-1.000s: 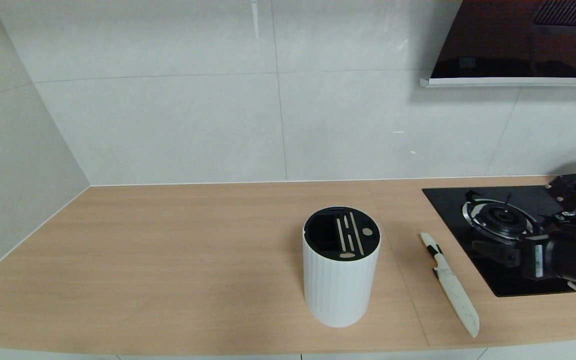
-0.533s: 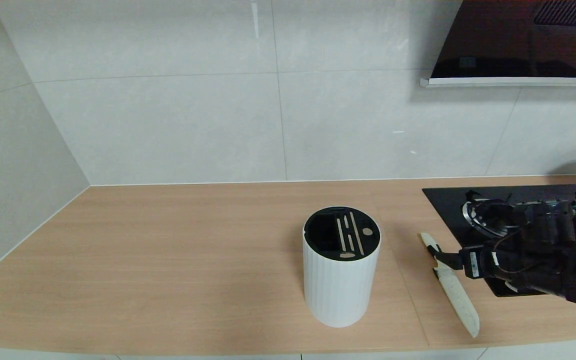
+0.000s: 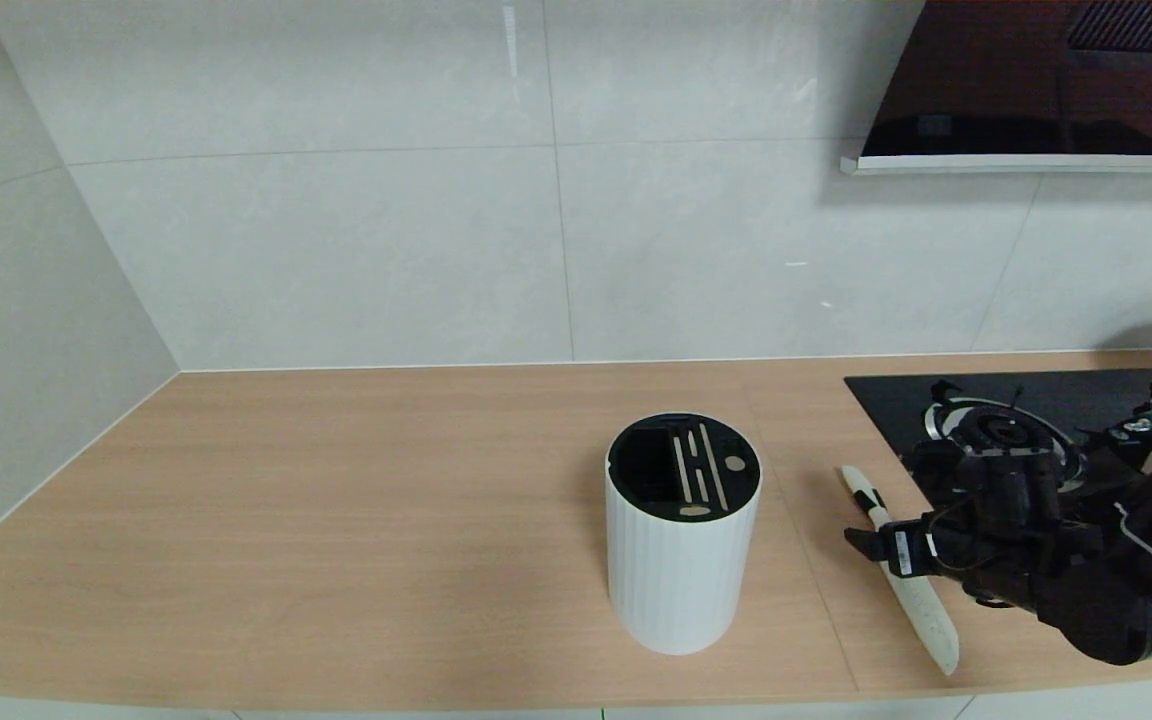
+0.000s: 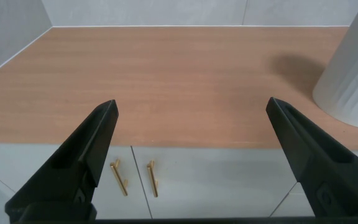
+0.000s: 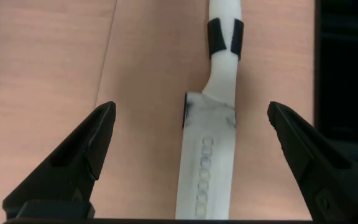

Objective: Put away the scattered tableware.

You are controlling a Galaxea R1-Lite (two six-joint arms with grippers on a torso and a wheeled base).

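Note:
A white knife (image 3: 904,575) with black bands lies flat on the wooden counter (image 3: 366,520), to the right of the holder, its handle pointing to the back. The right wrist view shows the knife (image 5: 216,124) between the two spread fingers. My right gripper (image 3: 886,548) hangs open just over the knife where handle meets blade. A white ribbed knife holder (image 3: 681,535) with a black slotted top stands mid-counter. My left gripper (image 4: 191,130) is open in front of the counter's front edge, with nothing in it; the holder (image 4: 352,68) is off to one side.
A black gas hob (image 3: 1016,440) with a burner sits at the counter's right end, close to the knife. A range hood (image 3: 1036,90) hangs above it. Cabinet doors with brass handles (image 4: 132,179) are under the counter. Tiled walls close the back and left.
My right arm has swung left from over the hob to above the knife, and lower. The knife and the holder have not moved.

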